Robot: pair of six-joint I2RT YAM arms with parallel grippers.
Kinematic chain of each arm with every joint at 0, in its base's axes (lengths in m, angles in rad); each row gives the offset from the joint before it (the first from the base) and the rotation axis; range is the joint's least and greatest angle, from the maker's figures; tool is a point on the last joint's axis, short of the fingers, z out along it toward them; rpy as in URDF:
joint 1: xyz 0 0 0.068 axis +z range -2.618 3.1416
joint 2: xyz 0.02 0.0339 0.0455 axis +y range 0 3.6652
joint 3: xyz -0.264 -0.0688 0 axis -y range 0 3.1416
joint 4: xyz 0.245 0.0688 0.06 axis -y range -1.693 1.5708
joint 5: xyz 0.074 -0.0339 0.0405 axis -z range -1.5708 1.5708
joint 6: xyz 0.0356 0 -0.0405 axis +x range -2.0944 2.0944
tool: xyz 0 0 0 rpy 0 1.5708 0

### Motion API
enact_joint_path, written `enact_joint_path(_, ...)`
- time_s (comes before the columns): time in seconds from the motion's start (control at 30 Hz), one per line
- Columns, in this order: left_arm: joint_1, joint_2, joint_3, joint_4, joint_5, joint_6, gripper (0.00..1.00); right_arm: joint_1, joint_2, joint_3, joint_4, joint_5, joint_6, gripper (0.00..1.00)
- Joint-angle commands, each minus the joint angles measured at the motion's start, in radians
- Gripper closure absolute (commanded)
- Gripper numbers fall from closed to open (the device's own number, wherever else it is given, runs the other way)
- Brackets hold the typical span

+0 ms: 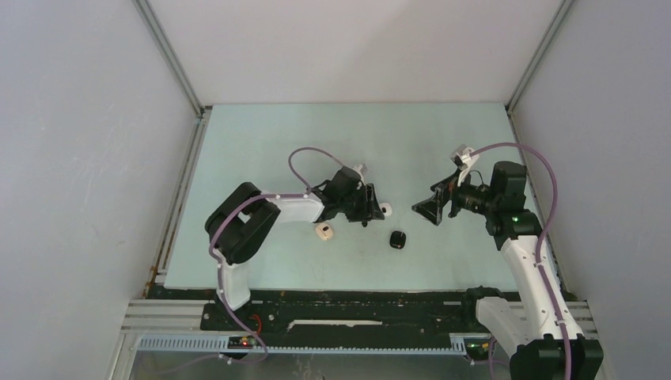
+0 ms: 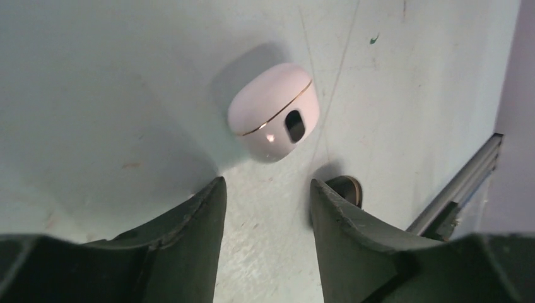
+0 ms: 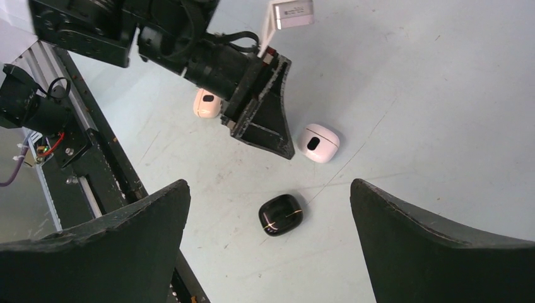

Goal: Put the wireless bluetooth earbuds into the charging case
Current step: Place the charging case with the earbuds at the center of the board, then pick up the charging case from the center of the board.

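This is a robotics lab test cell, not a lived-in room. A bare pale green table point(image 1: 261, 142) fills the middle of the overhead view. It is boxed in by blank grey walls point(image 1: 79, 158) that meet along aluminium posts point(image 1: 170, 55) slanting in from the upper corners. Along the bottom edge, two white-and-black robot arms point(image 1: 245, 229) are bolted to a black rail point(image 1: 356, 305), with a slotted cable duct point(image 1: 316, 343) below it. Purple cables point(image 1: 524, 148) loop over the arms, and small indicator lights point(image 1: 247, 342) glow at lower left.
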Motion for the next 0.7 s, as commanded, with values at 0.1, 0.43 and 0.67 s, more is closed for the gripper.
enact_joint_path(0.1,-0.021,-0.290,-0.124,-0.093,-0.133,0.164,0.37,-0.005,0.000,0.020,0.002,0.020,-0.043,0.00)
enact_joint_path(0.43,-0.115,-0.699,-0.492,0.191,-0.623,0.237,0.00,0.043,0.061,0.020,-0.097,0.046,-0.288,0.03)
enact_joint_path(0.67,-0.115,-0.709,-0.769,0.612,-0.459,0.164,0.01,0.253,0.168,0.019,-0.146,0.369,-0.615,0.25)
